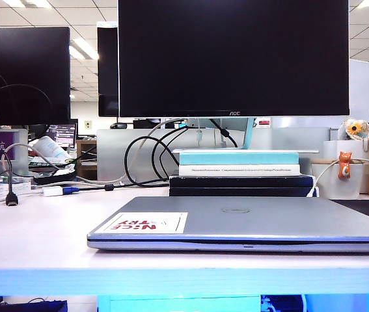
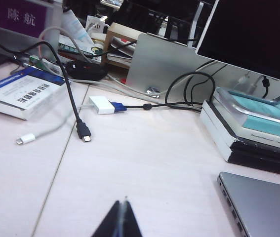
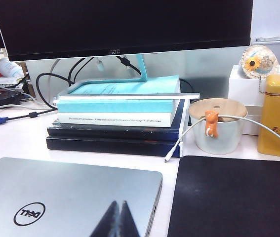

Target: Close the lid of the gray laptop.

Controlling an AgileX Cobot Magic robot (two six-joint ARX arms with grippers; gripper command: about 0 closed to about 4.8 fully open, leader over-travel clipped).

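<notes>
Lying flat on the gray laptop (image 1: 249,224), the lid (image 3: 65,197) looks fully closed, so the task seems done; left end effector (image 2: 121,217) hangs clenched over bare worktop (image 2: 144,148) beside it; right end effector (image 3: 118,219), clenched, hovers above the lid, holding nothing.

Shut laptop (image 1: 243,224) before stacked books (image 1: 239,172), monitor (image 1: 233,58) behind.

Behind, you see a black AOC monitor (image 1: 233,58) on a teal stand, which rests on stacked books (image 3: 117,121). Right of those sit a white cup (image 3: 218,129) with an orange cat figure, a yellow tin (image 3: 279,116) and a black mat (image 3: 233,195). Loose black cables (image 2: 75,116) trail across the white surface (image 2: 144,163).
</notes>
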